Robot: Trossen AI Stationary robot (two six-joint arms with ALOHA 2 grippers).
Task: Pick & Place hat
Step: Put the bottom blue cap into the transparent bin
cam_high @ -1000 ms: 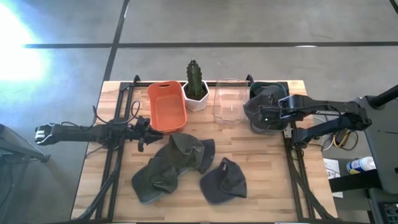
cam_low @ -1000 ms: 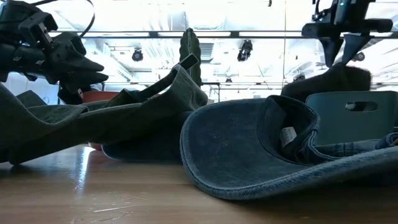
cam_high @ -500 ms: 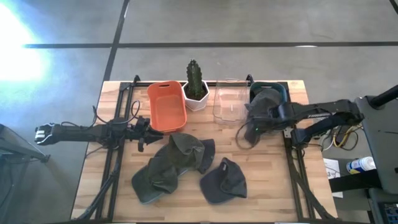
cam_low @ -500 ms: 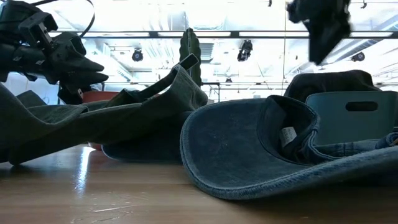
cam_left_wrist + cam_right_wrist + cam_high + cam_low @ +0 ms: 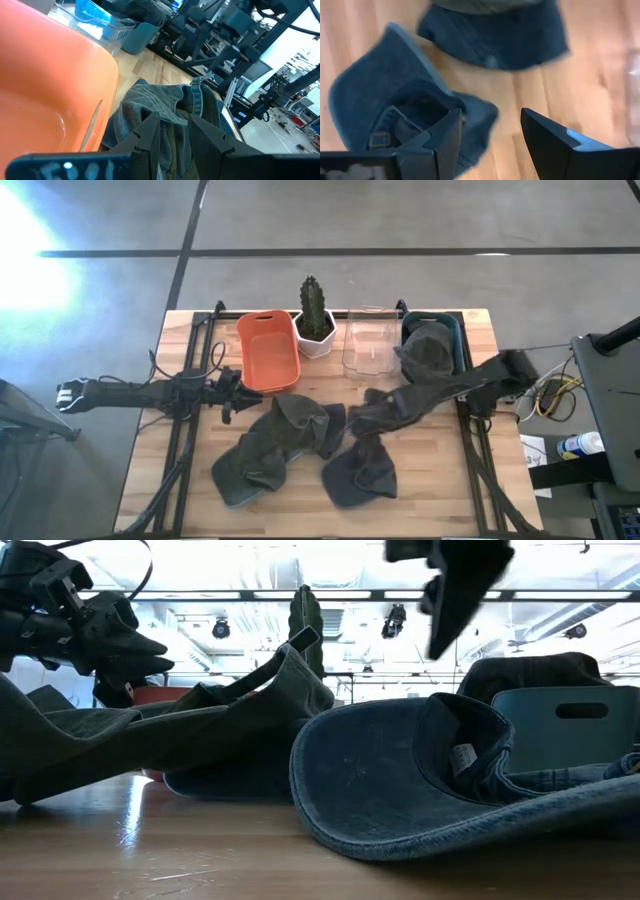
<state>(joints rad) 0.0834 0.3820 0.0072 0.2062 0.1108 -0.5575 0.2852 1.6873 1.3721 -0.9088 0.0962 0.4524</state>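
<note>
A dark blue denim hat (image 5: 360, 472) (image 5: 385, 115) lies on the table's near middle, upside down, its brim (image 5: 400, 810) on the wood. An olive hat (image 5: 272, 445) (image 5: 150, 730) lies to its left, over another blue hat (image 5: 495, 35). A dark hat (image 5: 428, 348) (image 5: 530, 670) sits in the teal bin (image 5: 452, 330). My right gripper (image 5: 362, 408) (image 5: 490, 117) (image 5: 450, 610) hangs open above the table, over the denim hat's far edge. My left gripper (image 5: 232, 395) (image 5: 172, 137) waits open beside the orange bin (image 5: 268, 350), pointing at the olive hat.
Along the far edge stand the orange bin, a cactus (image 5: 313, 305) in a white pot, a clear bin (image 5: 368, 345) and the teal bin (image 5: 570, 725). Bare wood (image 5: 430, 470) shows right of the hats.
My right gripper has left the teal bin, where the dark hat stays, and swung toward the table's left and near edge, ending above the denim hat. The hats on the table have not moved.
</note>
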